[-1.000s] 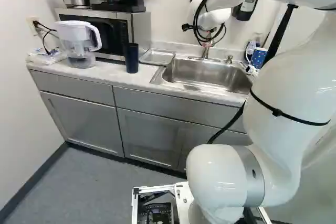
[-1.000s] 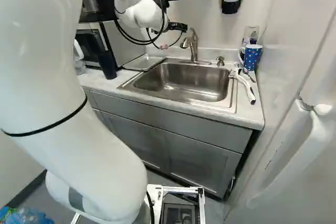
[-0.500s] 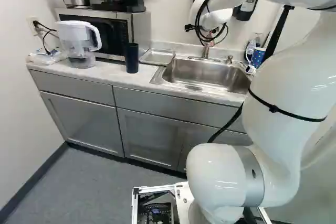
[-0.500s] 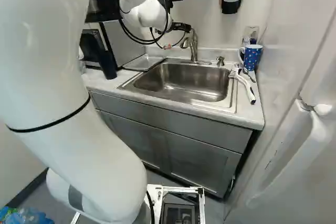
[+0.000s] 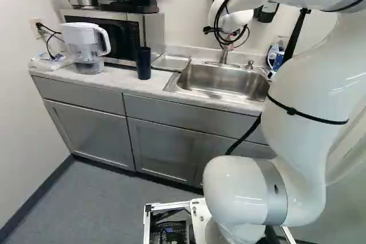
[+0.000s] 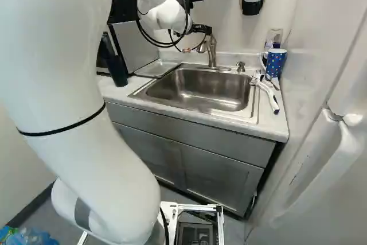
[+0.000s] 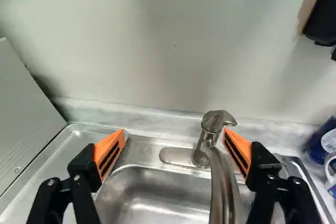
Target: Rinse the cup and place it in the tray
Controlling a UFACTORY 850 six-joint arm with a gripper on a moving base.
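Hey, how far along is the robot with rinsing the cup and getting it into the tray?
No step looks done: the tray holds no cup, and neither does the sink. Nothing is in hand; the gripper is open near the faucet. The dark cup and blue mug stand on the counter. Grasping, rinsing and placing seem left, whichever is meant.

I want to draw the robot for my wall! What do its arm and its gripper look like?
The arm is shiny white, thick and rounded, with a silvery-grey ring low down. A thin black strap goes around it, and black cables loop near the far end. The gripper is black, with bright orange pads marked by dark slots.
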